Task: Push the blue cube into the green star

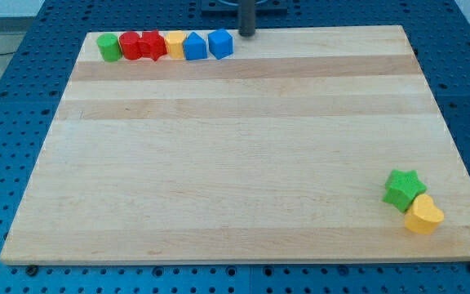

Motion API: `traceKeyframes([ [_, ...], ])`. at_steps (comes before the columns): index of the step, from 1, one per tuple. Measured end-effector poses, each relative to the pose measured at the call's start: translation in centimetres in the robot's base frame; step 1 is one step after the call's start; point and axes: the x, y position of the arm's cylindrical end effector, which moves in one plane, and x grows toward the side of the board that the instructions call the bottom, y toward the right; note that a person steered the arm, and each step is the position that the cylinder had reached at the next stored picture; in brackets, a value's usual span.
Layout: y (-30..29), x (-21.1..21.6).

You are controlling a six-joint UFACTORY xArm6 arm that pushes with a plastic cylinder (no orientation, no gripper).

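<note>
The blue cube (220, 43) sits near the view's top edge of the wooden board (235, 147), at the right end of a row of blocks. The green star (403, 189) lies far off at the view's bottom right, touching a yellow heart-shaped block (423, 216). My tip (246, 34) stands at the board's top edge, just to the right of the blue cube, a small gap apart.
The row left of the blue cube holds a blue house-shaped block (194, 46), a yellow block (175, 43), a red star (151, 46), a red cylinder (130, 45) and a green cylinder (108, 47). A blue perforated table (23, 98) surrounds the board.
</note>
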Motion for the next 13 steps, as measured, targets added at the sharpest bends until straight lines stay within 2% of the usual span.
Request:
traceKeyframes([
  [1,-4.0,2.1],
  [3,-6.5,6.8],
  [5,-9.5,13.9],
  [7,-7.9,21.9],
  [9,-2.4,29.0],
  [10,-0.6,28.6],
  [11,0.1,26.2],
  [13,5.4,25.8],
])
